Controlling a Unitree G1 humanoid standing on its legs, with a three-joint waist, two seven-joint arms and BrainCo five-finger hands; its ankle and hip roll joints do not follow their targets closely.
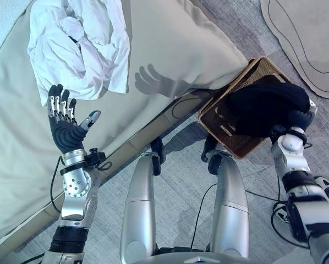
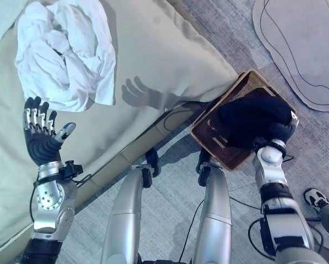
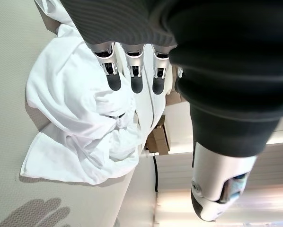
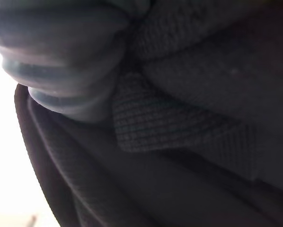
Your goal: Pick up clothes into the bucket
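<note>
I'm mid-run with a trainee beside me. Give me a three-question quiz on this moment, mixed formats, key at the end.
1. True or false: the left hand is closed on the white garment.
2. Multiple choice: where is the black knitted garment? A) on the bed B) over the woven basket, at the right hand C) on the floor rug
3. Fill in: the white garment lies crumpled on the ____.

Key
1. False: the fingers are straight and apart from the cloth.
2. B
3. bed
</note>
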